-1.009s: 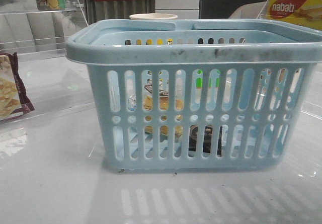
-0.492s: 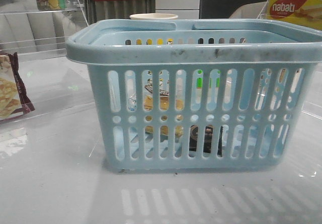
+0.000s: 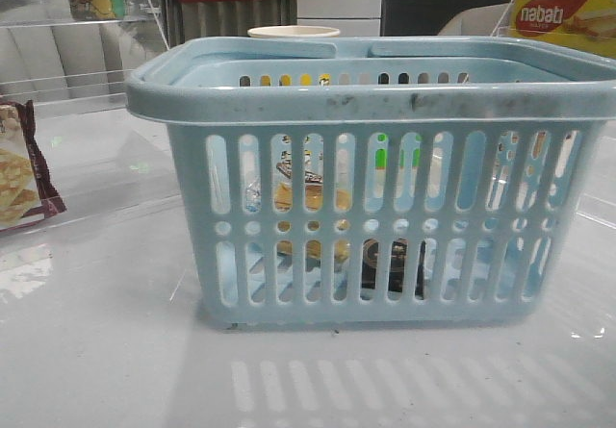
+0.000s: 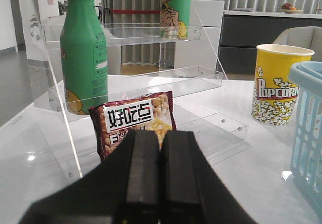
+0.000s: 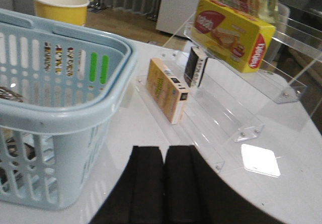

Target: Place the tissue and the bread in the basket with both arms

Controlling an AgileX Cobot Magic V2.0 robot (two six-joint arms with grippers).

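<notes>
On the glossy white table (image 3: 106,351), with clear acrylic shelves behind it, the light-blue basket (image 3: 375,101) stands upright in the middle, and through its slotted near wall the bread (image 3: 308,197) shows as golden-brown behind the slots with the dark tissue (image 3: 390,260) packet low beside it to the right, both inside. Left of the basket a maroon cracker packet (image 3: 21,173) leans on the low tier of a clear acrylic shelf, a yellow popcorn cup (image 4: 276,85) stands just beyond the basket, and a yellow Nabati box (image 3: 563,14) sits far right. The left gripper (image 4: 160,183) and the right gripper (image 5: 164,189) each have their jaws pressed together on nothing, both outside the basket.
</notes>
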